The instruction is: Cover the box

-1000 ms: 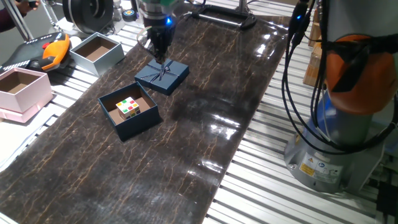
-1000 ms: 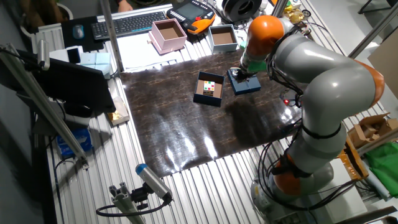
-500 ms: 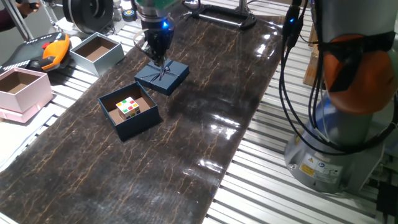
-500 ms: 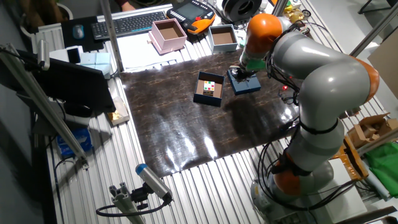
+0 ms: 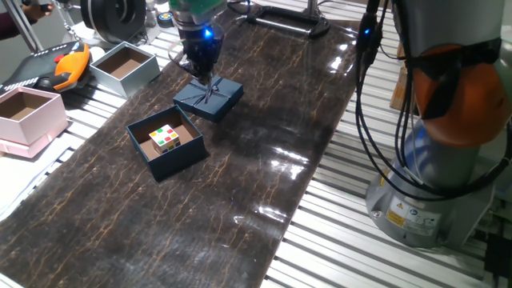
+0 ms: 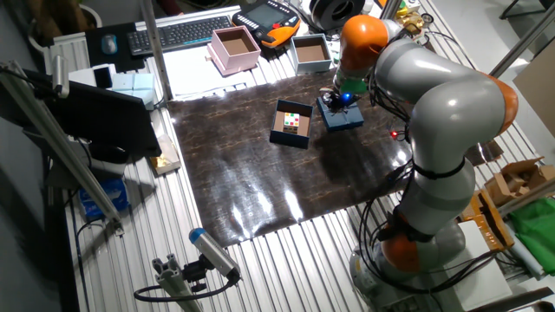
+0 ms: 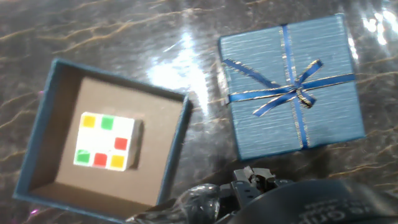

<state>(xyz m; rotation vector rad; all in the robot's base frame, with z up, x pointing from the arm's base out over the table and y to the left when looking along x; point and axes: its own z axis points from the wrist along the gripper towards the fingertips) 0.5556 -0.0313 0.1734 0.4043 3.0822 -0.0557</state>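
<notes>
The navy box (image 5: 174,164) stands open on the dark mat, with a colour cube (image 5: 166,138) inside. It also shows in the other fixed view (image 6: 290,139) and at the left of the hand view (image 7: 177,149), cube (image 7: 106,142) inside. Its matching lid (image 5: 220,102) with a ribbon bow lies flat on the mat just behind and to the right of the box, apart from it (image 6: 345,120) (image 7: 292,87). My gripper (image 5: 208,78) (image 6: 340,100) hangs right over the lid's bow. Its jaws are shut.
A pale pink open box (image 5: 28,116) and a light grey box with brown inside (image 5: 124,68) stand off the mat at the left. An orange pendant (image 5: 72,64) lies between them. The robot base (image 5: 432,160) and cables stand at the right. A keyboard (image 6: 182,33) lies at the back.
My hand has shifted slightly to the left above the lid. The lid and the box have not moved.
</notes>
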